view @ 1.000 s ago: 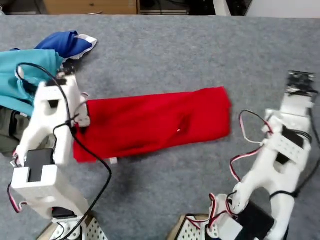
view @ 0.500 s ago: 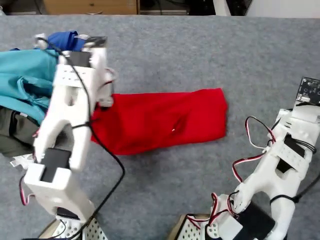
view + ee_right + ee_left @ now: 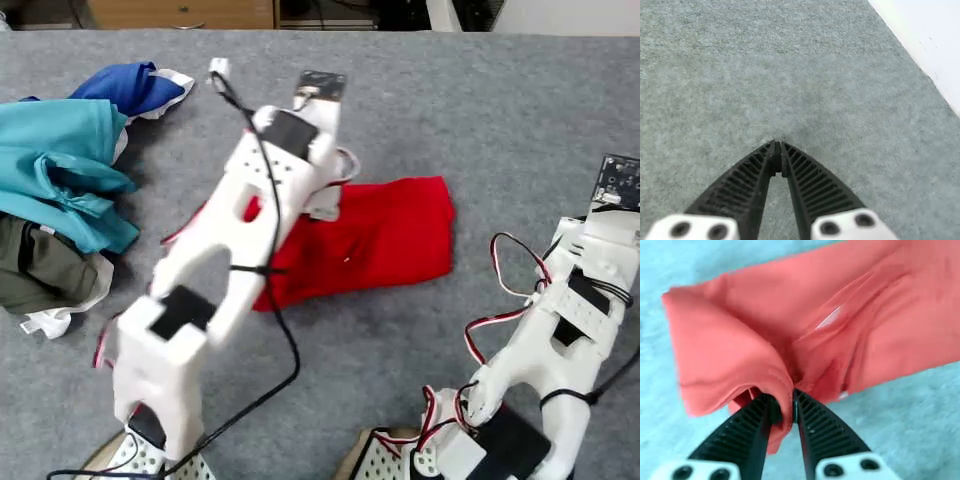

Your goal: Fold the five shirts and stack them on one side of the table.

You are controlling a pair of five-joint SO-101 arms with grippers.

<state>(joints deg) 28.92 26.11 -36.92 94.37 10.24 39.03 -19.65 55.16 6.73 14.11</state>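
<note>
Between jaws of your left claw (image 3: 785, 402), clamped tight: red shirt (image 3: 880, 330), half-folded; other shirts (image 3: 60, 170) well aside, unfolded, unstacked.

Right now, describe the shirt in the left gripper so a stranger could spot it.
On the grey table, look to the middle, away from the heap. The red shirt there, pinched by the left gripper, is the only red one.

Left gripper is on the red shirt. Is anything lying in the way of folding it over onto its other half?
Nothing visible. The left gripper is shut on the red shirt at its lifted edge; the flat half is bare, and the other shirts lie apart.
</note>
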